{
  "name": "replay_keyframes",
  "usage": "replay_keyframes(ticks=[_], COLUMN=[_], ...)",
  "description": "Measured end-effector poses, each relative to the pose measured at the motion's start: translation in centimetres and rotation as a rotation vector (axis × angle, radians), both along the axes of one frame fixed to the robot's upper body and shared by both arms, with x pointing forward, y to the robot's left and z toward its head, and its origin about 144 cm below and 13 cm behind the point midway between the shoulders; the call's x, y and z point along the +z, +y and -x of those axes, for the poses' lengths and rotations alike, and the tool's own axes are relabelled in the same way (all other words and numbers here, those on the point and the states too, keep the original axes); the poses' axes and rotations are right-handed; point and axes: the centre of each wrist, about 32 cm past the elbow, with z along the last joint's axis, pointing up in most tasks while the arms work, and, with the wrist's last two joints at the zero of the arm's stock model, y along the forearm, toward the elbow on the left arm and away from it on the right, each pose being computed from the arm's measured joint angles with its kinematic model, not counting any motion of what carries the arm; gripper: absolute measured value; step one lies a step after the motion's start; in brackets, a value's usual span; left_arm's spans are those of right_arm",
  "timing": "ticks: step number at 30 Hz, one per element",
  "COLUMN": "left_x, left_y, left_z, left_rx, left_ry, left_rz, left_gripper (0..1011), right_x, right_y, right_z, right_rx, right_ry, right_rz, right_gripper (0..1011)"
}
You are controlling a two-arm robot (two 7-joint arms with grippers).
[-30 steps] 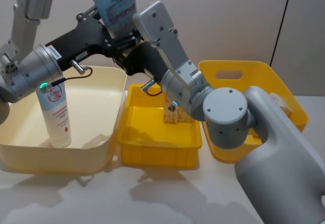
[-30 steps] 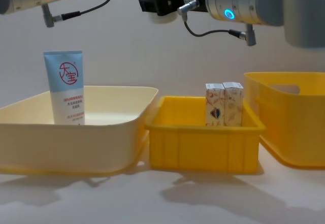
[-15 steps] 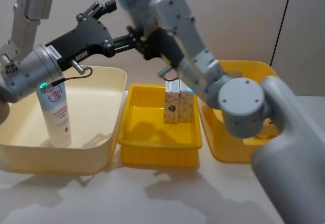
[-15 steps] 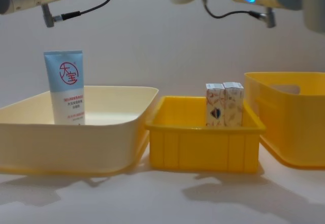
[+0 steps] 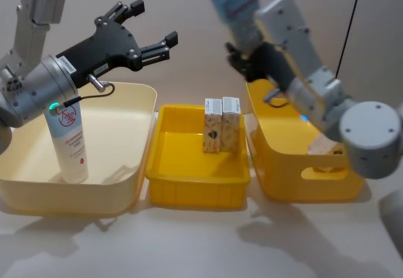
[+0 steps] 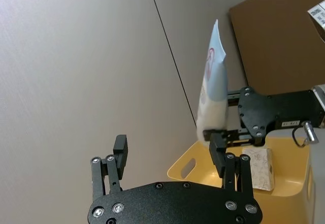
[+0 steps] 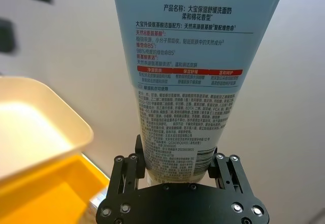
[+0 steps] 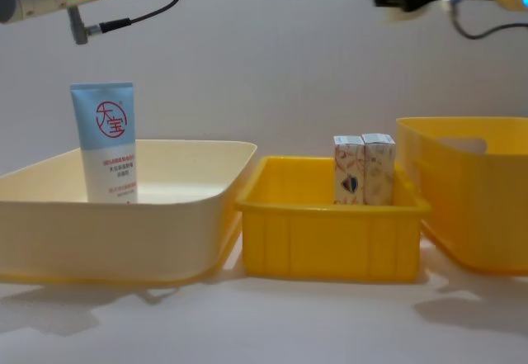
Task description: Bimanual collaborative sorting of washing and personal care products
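Pale wall behind; light-blue tube (image 5: 236, 4) is clamped upright in right gripper (image 7: 176, 169), long axis vertical, held high above yellow bin's (image 5: 286, 183) back-left rim. Left gripper (image 5: 143, 24) is spread, nothing held, above cream tub (image 5: 126, 186).

head looks down, chest level (both share tubs (image 5: 195, 164)); wrists look outward.

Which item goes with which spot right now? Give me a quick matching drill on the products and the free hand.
Items:
1. standing tube
2. two cartons
3. held tube
4. left hand

Places:
A. small yellow bin
B. gripped by the right hand, up in the air
C. cream tub
D. open, above the cream tub

Pairs: 1-C, 2-A, 3-B, 4-D
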Motion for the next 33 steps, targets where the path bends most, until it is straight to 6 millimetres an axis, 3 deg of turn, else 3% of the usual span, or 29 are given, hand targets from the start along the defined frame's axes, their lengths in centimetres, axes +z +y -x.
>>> replay_keyframes(ticks=[10, 22, 33], left_x=[0.0, 0.0, 0.0], left_y=[0.0, 0.0, 0.0], left_z=[0.0, 0.0, 0.0], left_rx=[0.0, 0.0, 0.0], left_ry=[0.0, 0.0, 0.0], left_rz=[0.0, 0.0, 0.0], left_gripper=[1001, 1000, 1000], right_x=[0.6, 2.3, 3.5], right_y=[-4.4, -8.7, -10.7], right_z=[0.3, -2.3, -4.1], right_rx=[-0.132, -0.306, -0.386], right_ry=[0.023, 0.122, 0.194], right_rz=[0.008, -0.077, -0.143], right_gripper=[647, 648, 932])
